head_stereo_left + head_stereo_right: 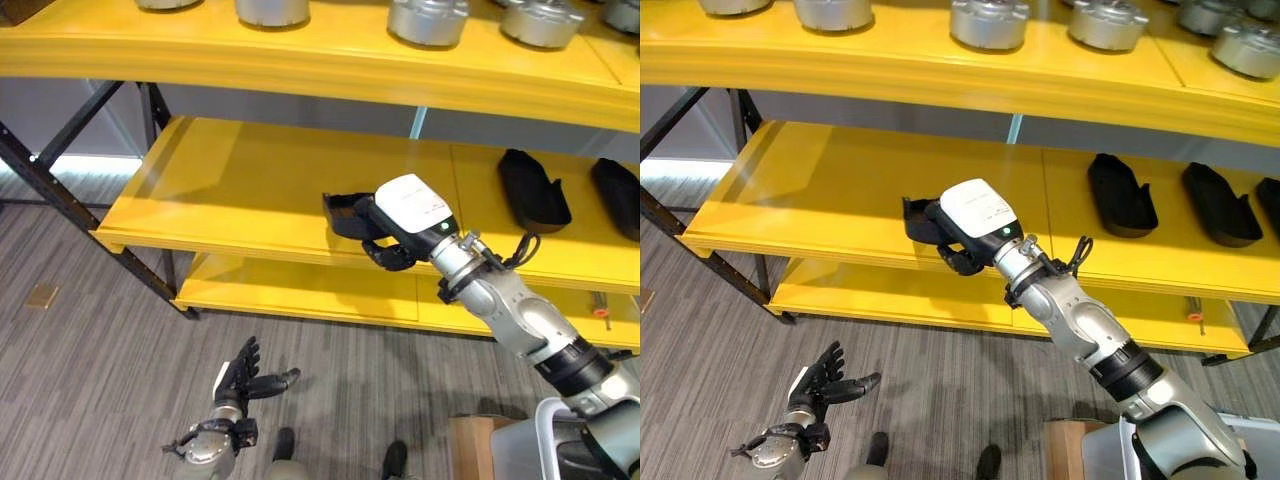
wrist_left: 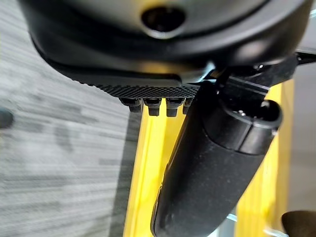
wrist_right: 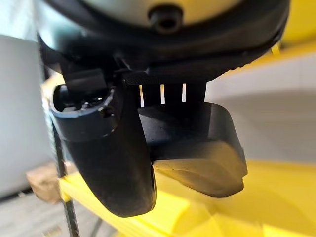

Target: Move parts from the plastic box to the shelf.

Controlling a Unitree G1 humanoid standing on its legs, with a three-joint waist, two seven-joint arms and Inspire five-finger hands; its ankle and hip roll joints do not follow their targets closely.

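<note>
My right hand (image 1: 402, 214) reaches over the front of the middle yellow shelf (image 1: 240, 180), its fingers curled round a black moulded part (image 1: 342, 212). The part hangs just above the shelf board, near its front edge. In the right wrist view the same black part (image 3: 197, 143) sits between the thumb (image 3: 116, 168) and the fingers, with the yellow board under it. My left hand (image 1: 243, 372) hangs low over the floor with straight, spread fingers and holds nothing; its thumb (image 2: 212, 163) stands out in the left wrist view.
At least three more black parts (image 1: 533, 188) (image 1: 618, 196) lie on the right of the middle shelf. Several round metal parts (image 1: 428, 20) stand on the top shelf. A lower yellow shelf (image 1: 300, 290) and black frame legs (image 1: 60, 195) are at the left. A pale container (image 1: 520, 452) shows at the bottom right.
</note>
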